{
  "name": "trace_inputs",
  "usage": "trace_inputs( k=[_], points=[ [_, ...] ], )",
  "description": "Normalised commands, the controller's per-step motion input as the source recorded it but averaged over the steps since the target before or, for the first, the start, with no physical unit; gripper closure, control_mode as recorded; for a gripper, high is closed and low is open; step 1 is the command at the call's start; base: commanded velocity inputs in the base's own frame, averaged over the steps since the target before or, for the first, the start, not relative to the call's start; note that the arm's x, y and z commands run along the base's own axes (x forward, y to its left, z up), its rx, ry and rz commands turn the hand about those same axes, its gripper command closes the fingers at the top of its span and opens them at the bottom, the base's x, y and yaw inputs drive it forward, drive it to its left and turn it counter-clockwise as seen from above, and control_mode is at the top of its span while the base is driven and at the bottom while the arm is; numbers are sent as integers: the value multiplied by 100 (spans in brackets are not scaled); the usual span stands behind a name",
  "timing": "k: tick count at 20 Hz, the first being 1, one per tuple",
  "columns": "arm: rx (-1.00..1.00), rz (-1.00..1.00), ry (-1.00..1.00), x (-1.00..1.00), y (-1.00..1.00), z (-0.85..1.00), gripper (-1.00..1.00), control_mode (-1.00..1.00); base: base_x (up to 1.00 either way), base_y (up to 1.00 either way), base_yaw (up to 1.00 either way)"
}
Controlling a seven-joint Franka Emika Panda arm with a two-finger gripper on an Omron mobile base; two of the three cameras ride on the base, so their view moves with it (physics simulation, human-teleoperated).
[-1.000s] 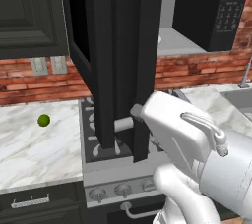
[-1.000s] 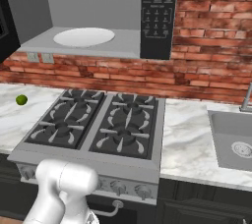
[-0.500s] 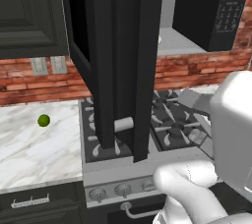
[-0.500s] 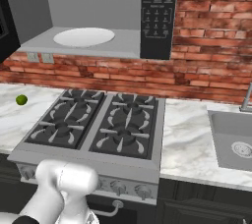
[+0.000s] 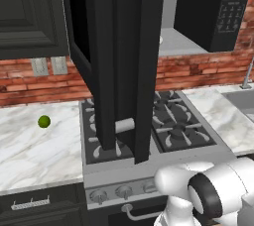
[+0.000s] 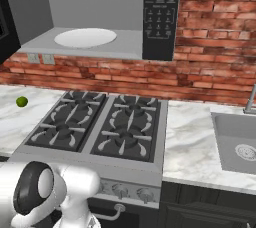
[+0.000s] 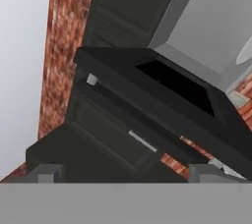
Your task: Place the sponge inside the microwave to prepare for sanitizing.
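Sponge first: no yellow-green block can be made out on the counter or the stove, so where it lies cannot be told, and finding it is, I judge, the step in hand. The microwave (image 6: 125, 19) stands ready: door (image 5: 121, 61) swung wide, light grey floor bare but for the pale round plate (image 6: 85, 37), keypad strip (image 6: 161, 7) on its right. Below it sits the stove (image 6: 100, 129); the marble counter (image 5: 34, 150) beside it carries a small green ball (image 5: 44, 121) — not the target. The gripper (image 7: 126, 174) is released, finger tips wide apart with nothing between them, pointing up at the open door. Doing this well likely means tilting the hand down to sweep the counter before reaching — and keeping clear of that door's edge.
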Motion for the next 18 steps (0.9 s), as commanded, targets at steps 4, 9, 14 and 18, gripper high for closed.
trace_inputs(
  k=[4, 9, 14, 18],
  points=[
    [-13, 0, 5, -38, -100, -1, -100, -100, 0, 0, 0],
    [3, 0, 16, 14, -100, -12, -100, -100, 0, 0, 0],
    [3, 6, 8, 24, -97, 17, -100, -100, 0, 0, 0],
    [2, 5, 2, 18, -67, 27, -100, -100, 0, 0, 0]
  ],
)
